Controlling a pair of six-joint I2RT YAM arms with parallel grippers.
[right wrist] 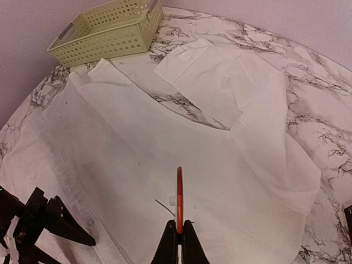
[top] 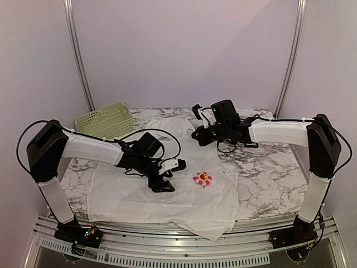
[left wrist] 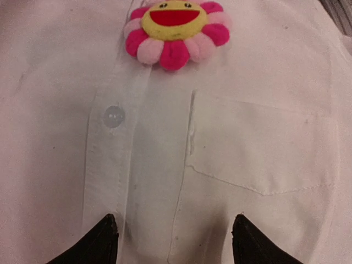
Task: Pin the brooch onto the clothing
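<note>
The white shirt [top: 167, 204] lies spread on the marble table. A flower brooch [top: 202, 178] with pink petals and a yellow smiling face rests on its button placket [left wrist: 175, 30]; whether it is pinned is hidden. My left gripper [left wrist: 175, 219] is open and empty, low over the shirt between a button [left wrist: 114, 116] and the chest pocket [left wrist: 264, 148]; it also shows in the top view [top: 162, 186]. My right gripper [right wrist: 180, 231] is shut on a thin red disc [right wrist: 179, 198], seen edge-on with a thin pin on its side, held above the shirt [right wrist: 165, 137]. It hangs over the table's rear middle [top: 199, 135].
A pale green slotted basket [top: 104, 120] stands at the back left, also in the right wrist view [right wrist: 107, 27]. A shirt sleeve [right wrist: 220, 77] lies folded toward the back. The left arm's fingers [right wrist: 49, 225] show at the lower left of the right wrist view.
</note>
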